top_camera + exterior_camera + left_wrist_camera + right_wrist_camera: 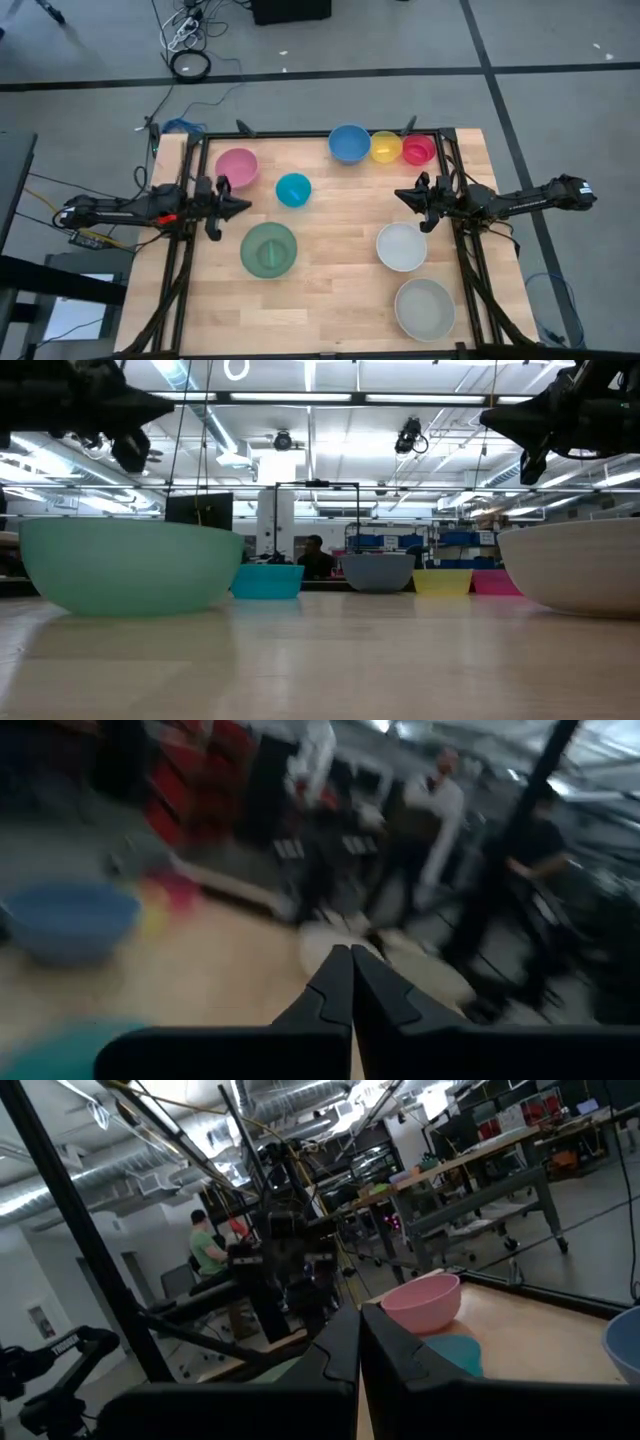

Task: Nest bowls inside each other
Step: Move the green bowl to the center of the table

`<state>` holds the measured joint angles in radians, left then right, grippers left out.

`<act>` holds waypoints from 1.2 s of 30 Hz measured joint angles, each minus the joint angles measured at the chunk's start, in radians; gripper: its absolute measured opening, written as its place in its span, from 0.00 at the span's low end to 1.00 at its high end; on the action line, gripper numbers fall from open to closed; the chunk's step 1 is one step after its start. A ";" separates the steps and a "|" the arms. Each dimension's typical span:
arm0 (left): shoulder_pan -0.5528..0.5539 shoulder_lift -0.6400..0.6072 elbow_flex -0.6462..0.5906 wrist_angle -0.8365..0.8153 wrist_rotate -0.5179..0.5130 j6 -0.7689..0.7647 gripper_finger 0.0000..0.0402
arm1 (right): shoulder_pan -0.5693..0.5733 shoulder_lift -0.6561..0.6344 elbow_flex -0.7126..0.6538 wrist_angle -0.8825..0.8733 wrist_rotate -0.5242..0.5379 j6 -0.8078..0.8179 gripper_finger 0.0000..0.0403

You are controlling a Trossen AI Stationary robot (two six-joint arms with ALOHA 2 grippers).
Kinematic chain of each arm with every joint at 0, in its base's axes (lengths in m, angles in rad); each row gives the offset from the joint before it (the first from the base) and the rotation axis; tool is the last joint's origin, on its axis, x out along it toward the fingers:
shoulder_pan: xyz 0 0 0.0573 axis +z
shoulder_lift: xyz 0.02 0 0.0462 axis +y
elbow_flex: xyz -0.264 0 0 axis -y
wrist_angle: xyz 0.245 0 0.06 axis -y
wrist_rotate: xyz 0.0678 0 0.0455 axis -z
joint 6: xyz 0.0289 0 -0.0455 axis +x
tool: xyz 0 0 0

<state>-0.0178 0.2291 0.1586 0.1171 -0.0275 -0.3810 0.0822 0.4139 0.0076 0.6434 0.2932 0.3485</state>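
Note:
Several bowls stand apart on their bases on the wooden table, none inside another. Pink [237, 167] and cyan [293, 189] are at the far left, and green [268, 249] is nearer on the left. Blue [349, 143], yellow [386, 147] and red [418, 149] line the far edge. White [402, 246] and grey [424, 308] are near right. My left gripper [247, 206] hovers shut above the table's left side, between the pink and green bowls, and holds nothing. My right gripper [399, 195] hovers shut at the right side, beyond the white bowl, also holding nothing.
Black frame rails [190, 200] run along the table's left and right sides and its far edge. Bare wood [335, 225] lies in the middle between the two grippers. People [435, 800] stand in the room beyond the table.

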 joint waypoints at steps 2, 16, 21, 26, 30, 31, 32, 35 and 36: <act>0.000 0.000 0.009 -0.094 0.043 -0.062 0.01 | 0.000 0.000 0.001 -0.001 0.000 0.000 0.01; -0.010 0.000 0.120 -0.610 0.314 -0.306 0.01 | 0.000 0.000 0.004 -0.001 0.000 0.026 0.01; -0.049 0.014 0.121 -0.671 0.357 -0.381 0.01 | 0.000 0.000 0.004 -0.001 0.001 0.027 0.01; -0.102 0.070 0.121 -0.677 0.388 -0.436 0.01 | 0.000 0.000 0.006 0.012 0.001 0.027 0.01; -0.139 0.129 0.121 -0.662 0.389 -0.496 0.01 | 0.000 0.000 0.006 0.013 0.006 0.025 0.01; -0.148 0.142 0.121 -0.652 0.388 -0.516 0.01 | 0.000 0.000 0.006 0.013 0.007 0.025 0.01; -0.156 0.153 0.121 -0.643 0.388 -0.536 0.01 | 0.000 0.000 0.006 0.013 0.007 0.025 0.01; -0.176 0.184 0.121 -0.598 0.388 -0.591 0.01 | 0.000 0.000 0.007 0.014 0.006 0.025 0.01; -0.180 0.193 0.121 -0.586 0.388 -0.605 0.01 | 0.000 0.000 0.007 0.013 0.006 0.025 0.01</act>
<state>-0.1978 0.4218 0.2794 -0.4692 0.3603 -0.9862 0.0822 0.4138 0.0147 0.6567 0.2996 0.3733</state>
